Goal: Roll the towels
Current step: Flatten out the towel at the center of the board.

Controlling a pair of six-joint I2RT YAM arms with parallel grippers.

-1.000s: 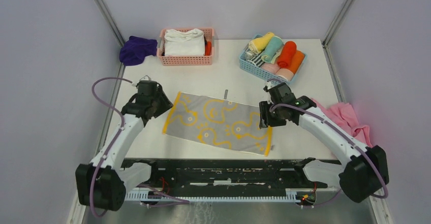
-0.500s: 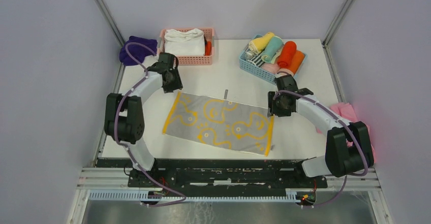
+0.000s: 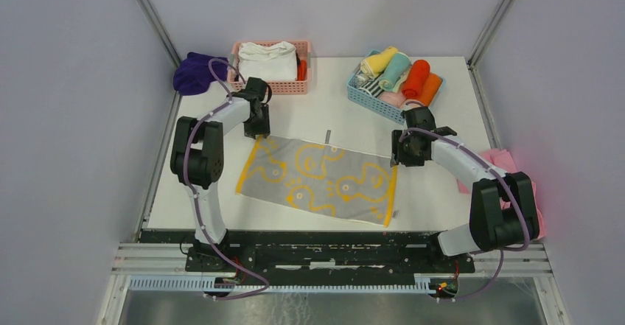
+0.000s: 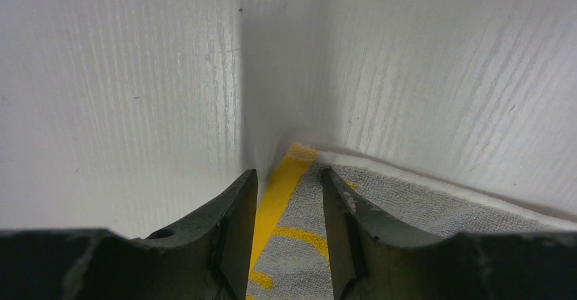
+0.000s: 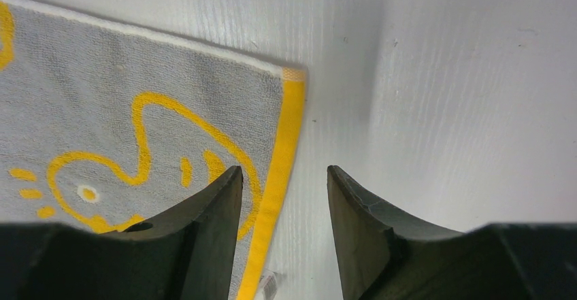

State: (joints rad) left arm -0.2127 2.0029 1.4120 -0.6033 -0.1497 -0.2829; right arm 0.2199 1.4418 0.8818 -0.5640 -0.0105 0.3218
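Note:
A grey towel (image 3: 317,177) with yellow duck outlines and yellow end borders lies flat and spread out mid-table. My left gripper (image 3: 258,128) is open just above its far left corner; in the left wrist view (image 4: 289,177) the jaws straddle the yellow border (image 4: 282,191). My right gripper (image 3: 402,155) is open above the far right corner; in the right wrist view (image 5: 284,177) the yellow border (image 5: 286,150) lies between the jaws, close to the left one. Neither gripper holds anything.
A pink basket (image 3: 270,68) with a folded white towel stands at the back left, a purple cloth (image 3: 199,71) beside it. A blue basket (image 3: 394,82) holds several rolled towels at the back right. A pink cloth (image 3: 508,170) lies at the right edge.
Both arms moved a little further back to the towel's far corners. The left gripper came in along the far side to the left corner, the right gripper to the right corner. The towel has not moved.

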